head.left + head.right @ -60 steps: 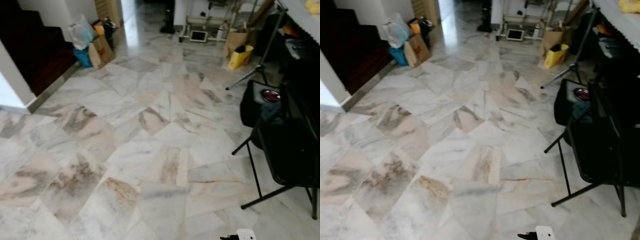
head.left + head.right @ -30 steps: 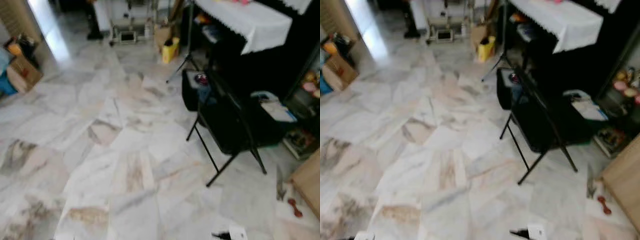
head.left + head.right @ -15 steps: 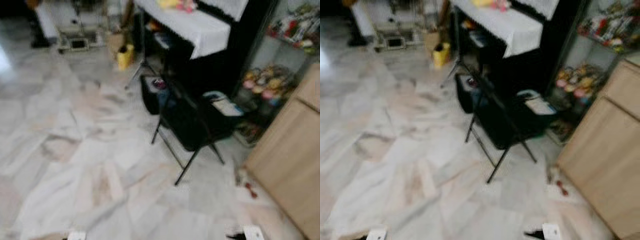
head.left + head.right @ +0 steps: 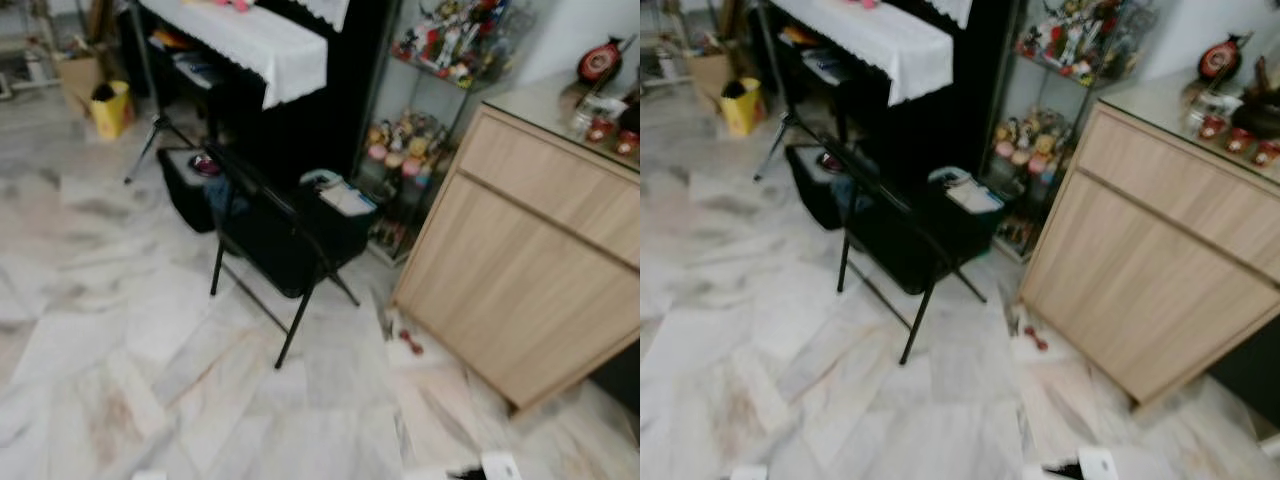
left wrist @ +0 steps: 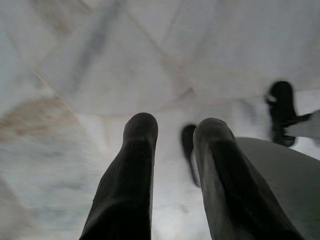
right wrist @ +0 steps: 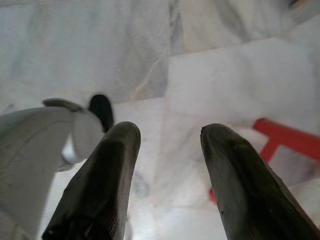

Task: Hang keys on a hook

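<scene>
A: Status on the grippers?

B: Both hang low over the marble floor (image 4: pixel 120 330). Left gripper (image 5: pixel 172 127): fingers spread a little, nothing between them. Right gripper (image 6: pixel 167 132): fingers apart, nothing held. A red object (image 6: pixel 285 140) lies on the floor past the right fingers; too blurred to name.

A: Keys? Hook?

B: Can't make out either. Head views are soft. Centre of frame: black folding chair (image 4: pixel 270 240). Upper left: dark piano with a white cloth (image 4: pixel 250 40). Right side: wooden cabinet (image 4: pixel 530 270), small items on its top at the upper right. Between piano and cabinet: shelf of figurines (image 4: pixel 430 110). My guess is the keys are on the cabinet top, but nothing confirms it.

A: Handling plan once they're found?

B: Judgement only: light, hard metal, slippery, and a bunch flops loosely. Pinch the ring itself, not a blade, so the ring hangs open below the fingers for the hook. A flat lie on a hard top will make the pick-up fiddly.
</scene>
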